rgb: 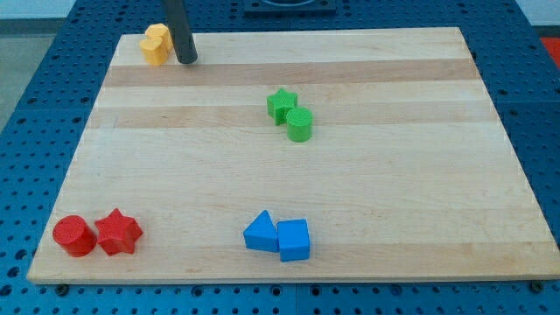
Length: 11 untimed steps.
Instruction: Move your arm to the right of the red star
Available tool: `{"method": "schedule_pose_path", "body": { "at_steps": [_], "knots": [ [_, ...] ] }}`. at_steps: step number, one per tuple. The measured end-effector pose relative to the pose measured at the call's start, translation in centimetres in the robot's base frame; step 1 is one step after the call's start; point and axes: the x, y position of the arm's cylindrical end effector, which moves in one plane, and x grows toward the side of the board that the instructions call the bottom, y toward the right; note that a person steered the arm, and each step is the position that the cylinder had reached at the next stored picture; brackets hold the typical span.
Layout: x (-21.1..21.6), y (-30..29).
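The red star (118,232) lies near the board's bottom left corner, touching a red cylinder (73,235) on its left. My tip (186,60) stands at the view's top left, just right of a yellow block (157,44). The tip is far above the red star in the view and a little to its right. The rod rises out of the view's top edge.
A green star (282,104) and a green cylinder (300,125) touch near the board's upper middle. A blue triangle (261,233) and a blue block (294,240) touch at the bottom middle. The wooden board (420,175) sits on a blue perforated table.
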Motion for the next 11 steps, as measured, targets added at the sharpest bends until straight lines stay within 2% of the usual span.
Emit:
{"method": "schedule_pose_path", "body": {
  "at_steps": [4, 11],
  "knots": [
    [10.5, 0.1],
    [34.5, 3.6]
  ]
}}
